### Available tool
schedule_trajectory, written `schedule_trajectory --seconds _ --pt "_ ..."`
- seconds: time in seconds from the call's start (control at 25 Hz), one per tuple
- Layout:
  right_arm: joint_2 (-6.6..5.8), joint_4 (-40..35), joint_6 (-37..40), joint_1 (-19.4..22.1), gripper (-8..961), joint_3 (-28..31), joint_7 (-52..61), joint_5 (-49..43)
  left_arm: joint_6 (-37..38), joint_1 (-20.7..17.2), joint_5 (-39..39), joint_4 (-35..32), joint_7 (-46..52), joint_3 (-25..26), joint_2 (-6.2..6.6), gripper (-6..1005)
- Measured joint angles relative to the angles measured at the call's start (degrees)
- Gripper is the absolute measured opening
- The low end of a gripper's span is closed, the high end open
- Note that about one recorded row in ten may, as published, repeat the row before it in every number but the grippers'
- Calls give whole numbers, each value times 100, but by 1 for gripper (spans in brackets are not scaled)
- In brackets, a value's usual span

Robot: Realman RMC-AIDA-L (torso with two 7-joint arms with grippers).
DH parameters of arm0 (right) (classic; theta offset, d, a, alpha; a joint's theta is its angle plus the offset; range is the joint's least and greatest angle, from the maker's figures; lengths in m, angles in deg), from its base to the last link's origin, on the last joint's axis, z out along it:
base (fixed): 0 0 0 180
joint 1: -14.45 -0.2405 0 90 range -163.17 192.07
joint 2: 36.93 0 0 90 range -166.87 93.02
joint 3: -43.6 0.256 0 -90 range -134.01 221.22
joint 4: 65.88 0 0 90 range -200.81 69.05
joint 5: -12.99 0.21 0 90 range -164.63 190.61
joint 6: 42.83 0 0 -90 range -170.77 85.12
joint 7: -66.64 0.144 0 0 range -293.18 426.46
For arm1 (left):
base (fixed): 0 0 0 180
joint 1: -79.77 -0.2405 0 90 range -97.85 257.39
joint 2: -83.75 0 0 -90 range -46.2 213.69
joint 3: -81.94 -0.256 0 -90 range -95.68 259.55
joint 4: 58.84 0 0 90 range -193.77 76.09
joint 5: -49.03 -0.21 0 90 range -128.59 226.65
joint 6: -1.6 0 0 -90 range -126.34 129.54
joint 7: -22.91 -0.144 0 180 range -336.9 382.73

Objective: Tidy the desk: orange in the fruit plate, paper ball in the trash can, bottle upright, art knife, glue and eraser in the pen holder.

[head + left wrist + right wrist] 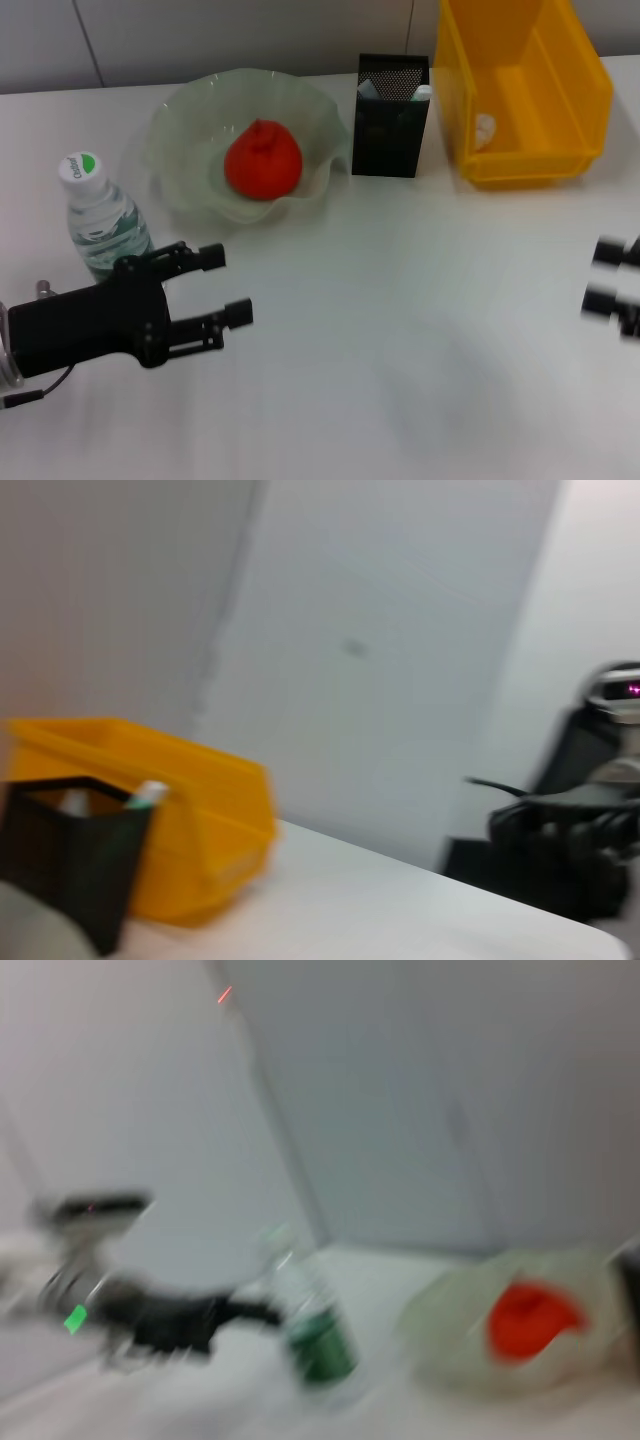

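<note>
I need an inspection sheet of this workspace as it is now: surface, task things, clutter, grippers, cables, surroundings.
Surface: white desk.
Task things: orange in fruit plate; bottle upright; paper ball in trash can; pen holder holds items, unclear which.
Clutter: nothing seen.
Grippers: left gripper open, empty, beside bottle; right gripper at the desk's right edge, empty.
Cables: thin one by left arm.
Surroundings: plain wall.

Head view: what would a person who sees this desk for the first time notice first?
Probably the orange, bright red-orange in the pale green fruit plate at the back of the desk. Next, the big yellow trash can at the back right, with the paper ball inside. Near the front, the left gripper has open jaws beside the upright bottle.
</note>
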Motion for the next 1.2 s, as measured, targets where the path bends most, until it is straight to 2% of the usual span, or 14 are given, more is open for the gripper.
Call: schedule_trajectory --seconds 0.04,0.12,0.24,0.36,0.52,0.64,0.68,0.72,0.92,1.2 --pt "0 0 0 0 693 0 0 0 0 0 0 0 0 0 0 801" --pt "-38 -27 414 -118 693 0 -205 -649 212 111 -33 -121 352 -333 138 801" --pt "-47 -40 565 -201 693 -7 -288 -924 253 152 -172 -236 572 -445 179 801" --pt "-32 -117 641 -352 694 -37 -326 -1265 284 170 -521 -434 776 -470 162 801" --pt "65 -165 652 -617 694 -88 -327 -1680 355 198 -807 -514 818 -473 144 801" --pt "257 -178 501 -874 694 -88 -295 -1941 382 204 -1016 -575 906 -436 175 801" --pt "257 -178 501 -874 694 -88 -295 -1941 389 199 -1035 -591 923 -431 182 801" --pt "350 -182 367 -1003 694 -87 -288 -2043 403 186 -1085 -640 958 -422 201 801" --pt "383 23 111 -1238 694 -107 -266 -2089 425 76 -1151 -767 1031 -396 296 800" --pt "383 56 -94 -1309 694 -115 -249 -2078 427 69 -1180 -771 1033 -396 307 800"
